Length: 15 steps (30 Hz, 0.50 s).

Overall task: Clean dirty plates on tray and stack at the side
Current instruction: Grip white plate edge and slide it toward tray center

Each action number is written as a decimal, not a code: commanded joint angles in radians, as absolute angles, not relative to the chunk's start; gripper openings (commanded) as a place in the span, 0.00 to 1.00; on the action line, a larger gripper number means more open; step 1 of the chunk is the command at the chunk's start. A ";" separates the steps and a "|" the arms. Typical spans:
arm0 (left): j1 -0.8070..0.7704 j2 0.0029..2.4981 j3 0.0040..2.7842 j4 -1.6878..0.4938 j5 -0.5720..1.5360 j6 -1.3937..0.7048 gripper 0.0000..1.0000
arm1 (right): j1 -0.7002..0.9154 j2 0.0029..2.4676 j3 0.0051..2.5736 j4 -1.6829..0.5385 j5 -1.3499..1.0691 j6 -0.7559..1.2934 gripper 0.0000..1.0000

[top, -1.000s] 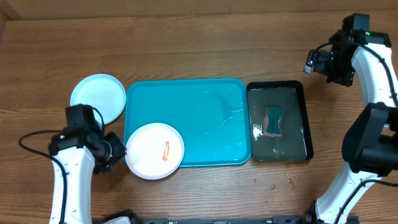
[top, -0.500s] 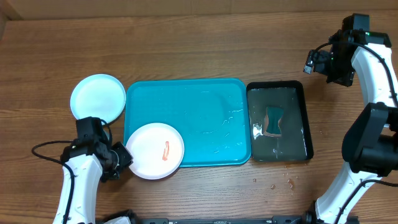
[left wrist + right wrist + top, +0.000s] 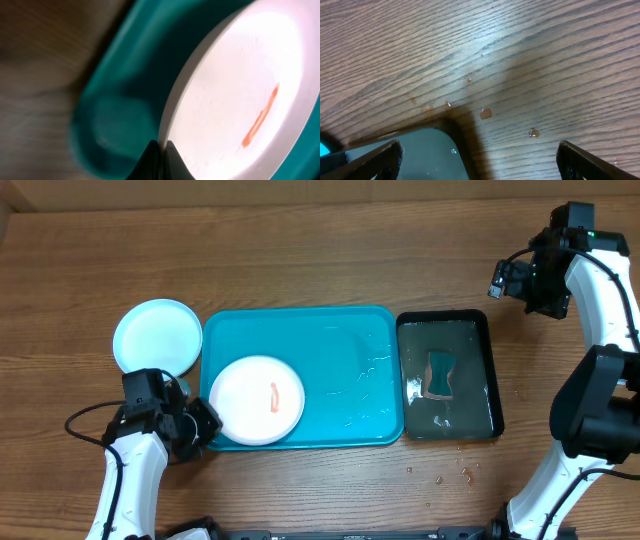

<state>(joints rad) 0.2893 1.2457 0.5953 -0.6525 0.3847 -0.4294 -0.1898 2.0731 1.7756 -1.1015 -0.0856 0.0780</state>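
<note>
While the left gripper (image 3: 205, 425) had its fingers pressed together at the rim of the white plate (image 3: 257, 400), that plate lay in the tray (image 3: 340, 340), at the corner nearest that arm, an orange smear (image 3: 273, 397) on it. A pale blue plate (image 3: 157, 337) sat on the table (image 3: 300, 250) just beside the tray. The right gripper (image 3: 480, 160) hung with its fingers spread wide.

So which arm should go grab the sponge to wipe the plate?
Right, probably. The right gripper hangs open near the black tray, where the sponge lies in water. The left gripper is shut at the white plate's rim, across the turquoise tray.
</note>
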 commanded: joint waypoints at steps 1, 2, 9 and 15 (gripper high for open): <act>0.282 1.243 0.598 -0.588 0.568 -0.494 0.04 | -0.192 2.070 1.792 -1.100 -0.079 0.079 1.00; 0.276 1.243 0.598 -0.559 0.570 -0.518 0.04 | -0.192 2.070 1.792 -1.100 -0.079 0.079 1.00; 0.157 1.243 0.598 -0.432 0.468 -0.660 0.04 | -0.192 2.070 1.792 -1.100 -0.079 0.079 1.00; -0.016 1.244 0.598 -0.366 0.297 -0.786 0.04 | -0.192 2.070 1.792 -1.100 -0.079 0.079 1.00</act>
